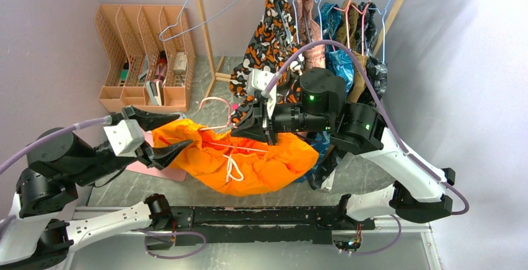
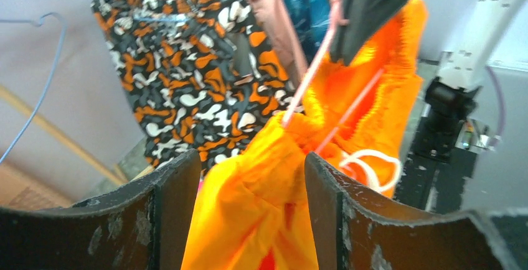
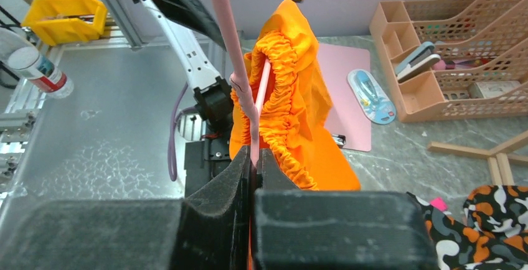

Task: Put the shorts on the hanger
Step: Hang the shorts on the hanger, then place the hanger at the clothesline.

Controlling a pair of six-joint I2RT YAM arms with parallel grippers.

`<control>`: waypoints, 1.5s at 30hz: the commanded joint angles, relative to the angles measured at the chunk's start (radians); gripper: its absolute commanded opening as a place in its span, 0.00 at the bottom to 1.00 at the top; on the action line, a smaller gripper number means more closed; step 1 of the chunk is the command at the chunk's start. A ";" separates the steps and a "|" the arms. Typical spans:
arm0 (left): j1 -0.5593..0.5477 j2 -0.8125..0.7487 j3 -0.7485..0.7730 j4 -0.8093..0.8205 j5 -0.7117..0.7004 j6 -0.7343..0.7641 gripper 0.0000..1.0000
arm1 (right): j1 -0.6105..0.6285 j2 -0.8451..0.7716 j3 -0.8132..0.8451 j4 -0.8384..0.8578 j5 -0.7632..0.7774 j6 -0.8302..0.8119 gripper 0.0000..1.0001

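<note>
1. The right gripper [image 3: 254,158] is pinched shut on the pink hanger [image 3: 227,33], right at its fingertips.
2. The left gripper [image 2: 252,161] stands wide apart, with the orange shorts [image 2: 249,214] between its fingers (touching or not, hard to tell).
3. The shorts hide most of the hanger.

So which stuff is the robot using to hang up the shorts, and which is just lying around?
For the job: orange shorts, pink hanger, right fingers shut on the hanger, left fingers open around the shorts.

Just lying about: patterned garment, desk organizer, pink clipboard, bottle.
</note>
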 commanded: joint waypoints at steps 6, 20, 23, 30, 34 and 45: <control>0.000 0.007 -0.047 0.093 -0.207 0.037 0.69 | 0.000 -0.002 0.031 0.058 -0.058 0.020 0.00; -0.001 -0.063 -0.123 0.070 -0.374 0.046 0.16 | -0.001 -0.051 0.024 0.085 -0.017 0.017 0.00; -0.001 -0.057 -0.108 0.051 -0.361 0.037 0.17 | -0.001 -0.046 0.037 0.083 -0.018 0.015 0.00; -0.001 -0.098 0.033 0.078 -0.232 0.012 0.84 | -0.001 -0.034 0.045 0.067 -0.007 0.010 0.00; -0.002 -0.093 0.084 0.085 -0.107 -0.011 0.87 | -0.001 -0.030 0.041 0.080 -0.010 0.014 0.00; -0.001 -0.094 -0.003 0.206 -0.273 -0.003 0.84 | -0.001 0.083 0.198 0.163 0.411 0.101 0.00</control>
